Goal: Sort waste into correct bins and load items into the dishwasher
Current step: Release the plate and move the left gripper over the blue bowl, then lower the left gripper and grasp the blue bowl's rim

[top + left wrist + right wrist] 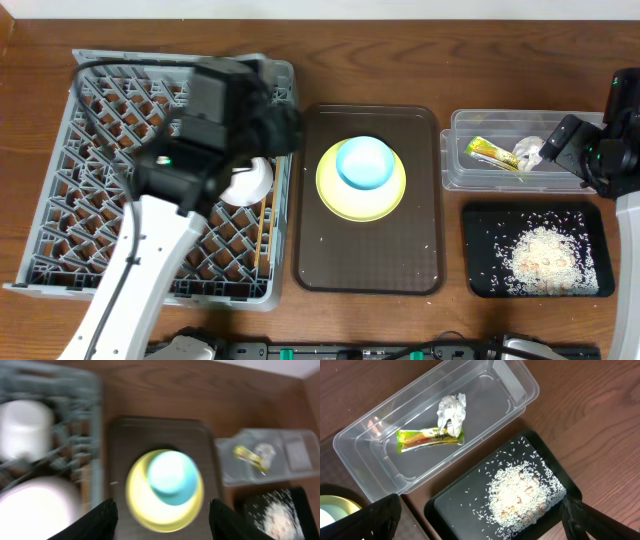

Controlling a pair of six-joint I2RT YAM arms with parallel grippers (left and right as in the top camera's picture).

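Tipping is risked if the yellow plate (360, 206) on the brown tray (330, 250) is lifted with the light blue bowl (363, 163) stacked on it; left end effector (161, 510) and right end effector (480, 510) are held open.

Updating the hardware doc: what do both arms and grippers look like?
Left arm: white lower link, black upper housing with a small pinkish-white light, black cables looped over it. Right arm: black wrist section, white link. Left gripper and right gripper: plain black fingers, no markings legible.
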